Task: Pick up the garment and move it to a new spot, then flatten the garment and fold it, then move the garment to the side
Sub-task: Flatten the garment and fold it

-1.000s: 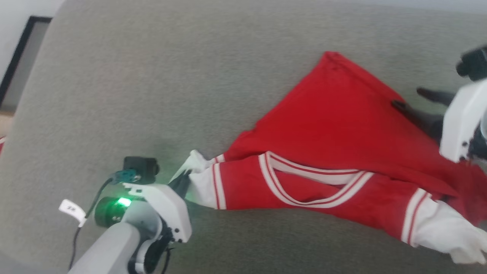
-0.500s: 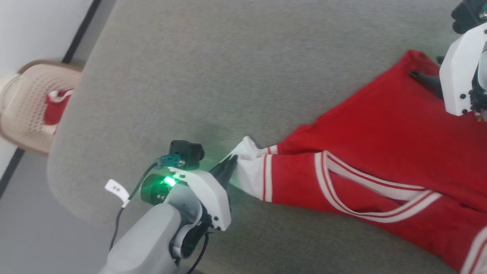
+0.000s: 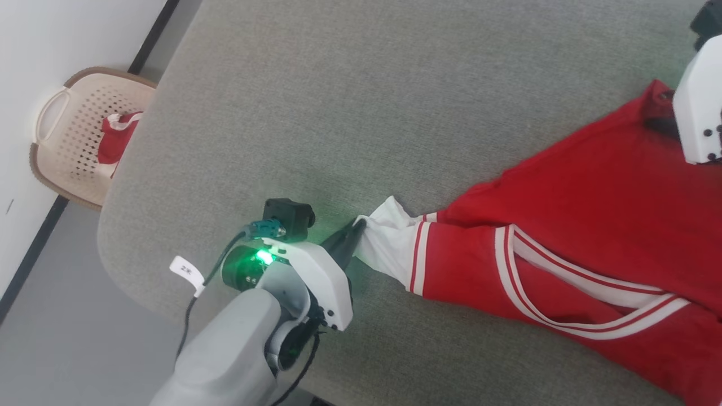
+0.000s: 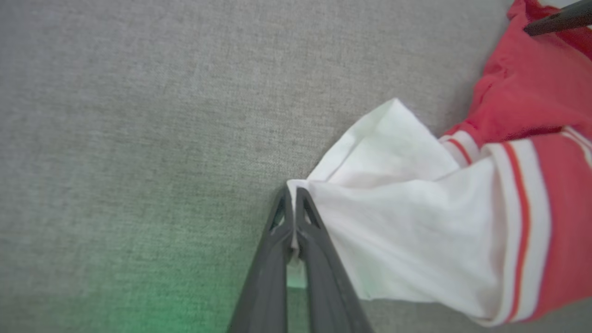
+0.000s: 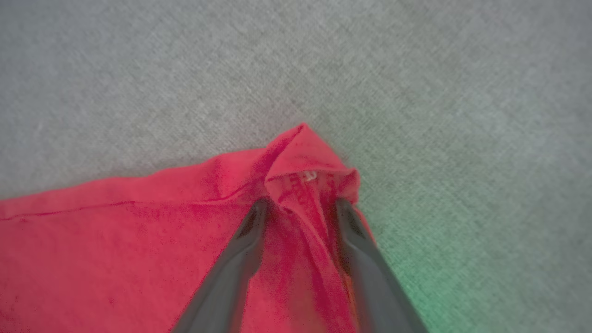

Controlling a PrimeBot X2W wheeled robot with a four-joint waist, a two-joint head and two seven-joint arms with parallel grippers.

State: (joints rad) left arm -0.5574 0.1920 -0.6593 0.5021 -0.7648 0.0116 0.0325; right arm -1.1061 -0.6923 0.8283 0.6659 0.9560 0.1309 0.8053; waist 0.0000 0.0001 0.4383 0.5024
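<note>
The garment (image 3: 564, 192) is a red jersey with white-striped trim, spread over a grey cushioned surface (image 3: 366, 113). My left gripper (image 3: 356, 225) is shut on the tip of its white sleeve (image 4: 416, 217), pinched between the two dark fingers (image 4: 292, 189). My right gripper (image 5: 301, 202) sits at the garment's far red corner (image 5: 305, 157). Its fingers stand apart on either side of a bunched ridge of red cloth. In the head view its white housing (image 3: 699, 113) is just right of that corner, at the right edge.
A beige perforated basket (image 3: 73, 129) stands on the floor at the far left against the wall, with another red cloth (image 3: 115, 144) inside. The cushion's rounded edge (image 3: 113, 225) drops to grey floor at the lower left.
The head camera has swung, bringing the basket into view. My right gripper has moved down to the garment's far corner, and its fingers have drawn closer together. The left gripper still holds the sleeve.
</note>
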